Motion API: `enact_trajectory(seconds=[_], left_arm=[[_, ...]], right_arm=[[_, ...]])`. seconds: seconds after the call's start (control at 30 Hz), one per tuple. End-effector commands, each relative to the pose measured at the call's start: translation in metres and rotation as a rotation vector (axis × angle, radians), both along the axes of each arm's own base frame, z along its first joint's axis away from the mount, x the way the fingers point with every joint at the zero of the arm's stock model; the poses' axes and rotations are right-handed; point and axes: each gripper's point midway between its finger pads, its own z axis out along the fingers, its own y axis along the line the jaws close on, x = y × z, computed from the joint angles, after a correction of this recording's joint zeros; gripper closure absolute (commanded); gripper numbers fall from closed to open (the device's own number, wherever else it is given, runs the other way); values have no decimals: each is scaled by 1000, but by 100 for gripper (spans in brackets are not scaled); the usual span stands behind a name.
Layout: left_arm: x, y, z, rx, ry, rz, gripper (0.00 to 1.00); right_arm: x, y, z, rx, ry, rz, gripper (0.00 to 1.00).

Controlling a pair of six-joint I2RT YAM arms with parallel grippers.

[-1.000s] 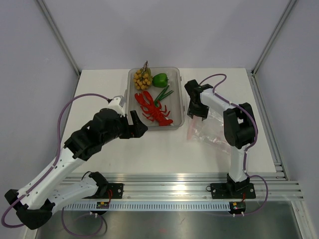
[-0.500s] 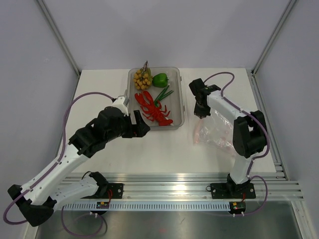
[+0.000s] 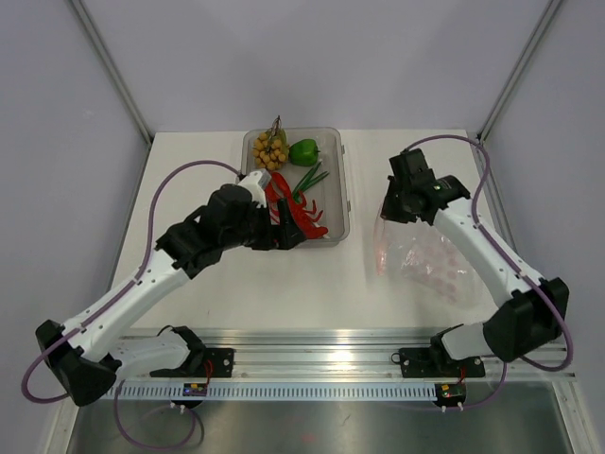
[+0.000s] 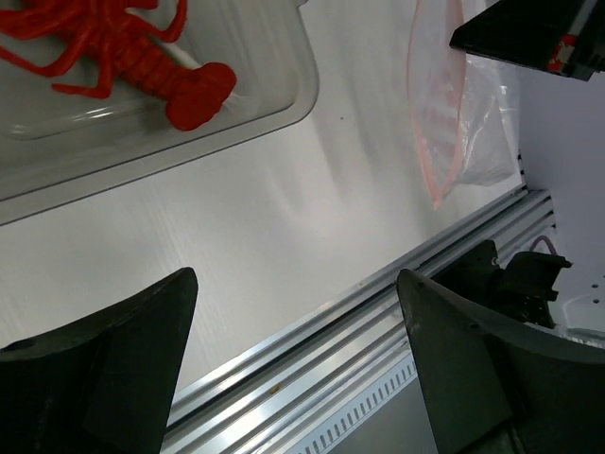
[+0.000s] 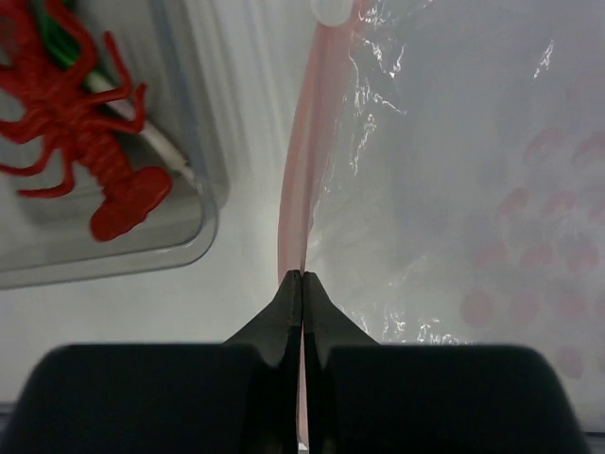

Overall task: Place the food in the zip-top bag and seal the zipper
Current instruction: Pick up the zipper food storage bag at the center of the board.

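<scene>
The food lies in a clear tray [image 3: 345,194]: a red lobster [image 3: 310,219], a green bell pepper [image 3: 303,151], a cluster of yellow balls [image 3: 270,149] and green stalks [image 3: 312,178]. My left gripper [image 3: 284,232] hovers open over the tray's near end and hides part of the lobster. In its wrist view the lobster's tail [image 4: 194,95] is at the top and nothing lies between the fingers [image 4: 104,369]. My right gripper [image 5: 302,279] is shut on the zipper [image 5: 307,170], the pink strip of the zip-top bag [image 3: 425,263]. The bag hangs crumpled beneath it, right of the tray.
The tray's rounded near corner [image 4: 293,104] sits close to the bag's mouth edge [image 4: 430,142]. An aluminium rail [image 3: 340,345] runs along the table's near edge, with the arm bases on it. Frame posts [image 3: 510,85] stand at the back corners.
My right gripper shut on the bag's pink strip, then moved right and lifted that edge. My left gripper, still open, moved right and forward over the lobster.
</scene>
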Motion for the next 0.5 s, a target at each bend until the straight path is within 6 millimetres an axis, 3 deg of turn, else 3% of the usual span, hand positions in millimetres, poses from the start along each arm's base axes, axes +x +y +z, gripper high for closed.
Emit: enact_trajectory(seconds=[0.0, 0.23, 0.47], left_arm=[[10, -43, 37, -150, -48, -127, 10], [27, -108, 21, -250, 63, -237, 15], [40, -139, 12, -266, 91, -243, 16]], right_arm=[[-16, 21, 49, 165, -126, 120, 100], [-37, 37, 61, 300, -148, 153, 100], [-46, 45, 69, 350, -152, 151, 100]])
